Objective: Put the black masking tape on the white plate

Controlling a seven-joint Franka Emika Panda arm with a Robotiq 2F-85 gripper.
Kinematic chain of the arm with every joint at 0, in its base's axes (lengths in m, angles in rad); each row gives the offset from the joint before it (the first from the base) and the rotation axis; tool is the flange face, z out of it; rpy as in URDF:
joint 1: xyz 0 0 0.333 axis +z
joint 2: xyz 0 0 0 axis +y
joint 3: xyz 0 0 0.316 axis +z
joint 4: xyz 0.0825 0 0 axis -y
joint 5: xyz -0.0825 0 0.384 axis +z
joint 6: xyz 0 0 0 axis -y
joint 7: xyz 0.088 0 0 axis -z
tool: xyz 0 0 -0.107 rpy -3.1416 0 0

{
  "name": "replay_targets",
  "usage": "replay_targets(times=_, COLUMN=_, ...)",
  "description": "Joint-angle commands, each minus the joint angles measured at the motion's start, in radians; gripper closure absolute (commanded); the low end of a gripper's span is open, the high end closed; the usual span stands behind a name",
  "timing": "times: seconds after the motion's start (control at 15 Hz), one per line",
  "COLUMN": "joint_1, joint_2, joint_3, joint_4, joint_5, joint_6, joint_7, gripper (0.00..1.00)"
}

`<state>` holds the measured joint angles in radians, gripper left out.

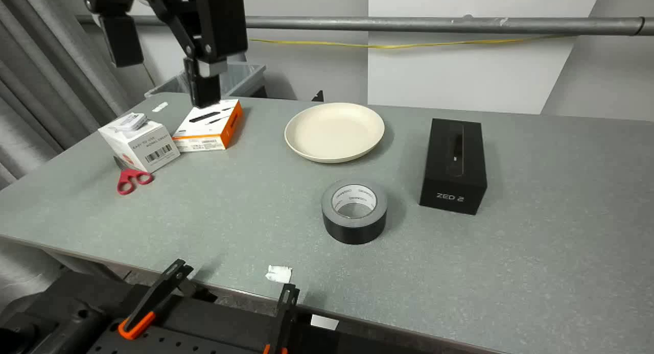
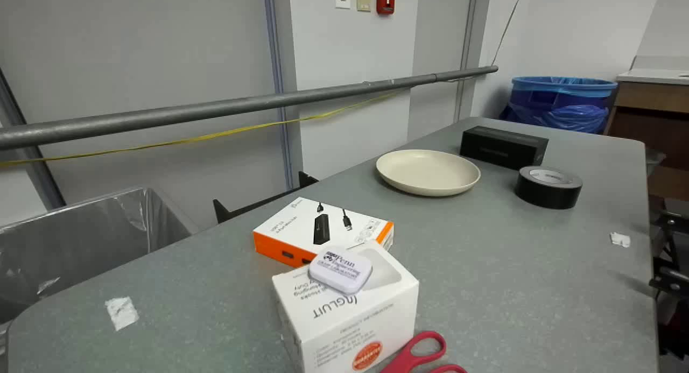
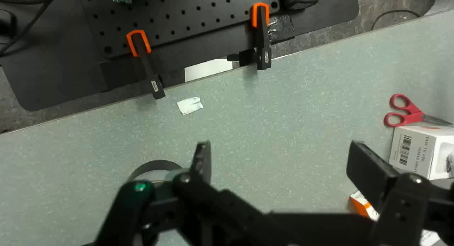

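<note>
The black masking tape [image 1: 353, 233] lies flat on the grey table in front of the white plate, and it also shows in an exterior view [image 2: 546, 194]. In the wrist view the tape [image 3: 155, 165] is partly hidden behind the left-hand finger. The white plate [image 1: 334, 132] is cream, round and shallow, with nothing on it; it also shows in an exterior view [image 2: 428, 171]. It does not show in the wrist view. My gripper [image 1: 164, 70] is open, holds nothing and hangs high above the table, off to the side of the tape. Its fingers [image 3: 282, 159] are wide apart in the wrist view.
A black ZED 2 box [image 1: 453, 165] stands beside the tape and plate. A white box [image 1: 148, 147], an orange-and-white box [image 1: 207, 126] and red scissors [image 1: 134, 180] lie on the gripper's side. Clamps [image 3: 263, 43] grip the table edge. A grey pipe [image 1: 439, 24] runs behind.
</note>
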<state>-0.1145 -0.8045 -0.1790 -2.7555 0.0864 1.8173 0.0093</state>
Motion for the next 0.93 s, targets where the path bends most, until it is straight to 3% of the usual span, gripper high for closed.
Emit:
replay_targets(times=0.0, joint_1=-0.016, joint_2=0.004, joint_3=0.014, joint_4=0.002, joint_5=0.01, joint_6=-0.002, joint_7=-0.01, gripper=0.0)
replay_targets(times=0.33, joint_1=-0.016, joint_2=0.004, joint_3=0.014, joint_4=0.002, joint_5=0.01, joint_6=-0.002, joint_7=-0.01, gripper=0.0)
replay_targets(times=0.47, joint_1=-0.01, joint_2=0.046, joint_3=0.031, joint_4=-0.016, joint_5=-0.007, joint_6=0.08, joint_7=-0.013, gripper=0.0)
replay_targets(times=0.87, joint_1=-0.014, joint_2=0.353, joint_3=0.048, joint_4=-0.044, joint_5=-0.053, joint_6=0.538, joint_7=-0.016, gripper=0.0)
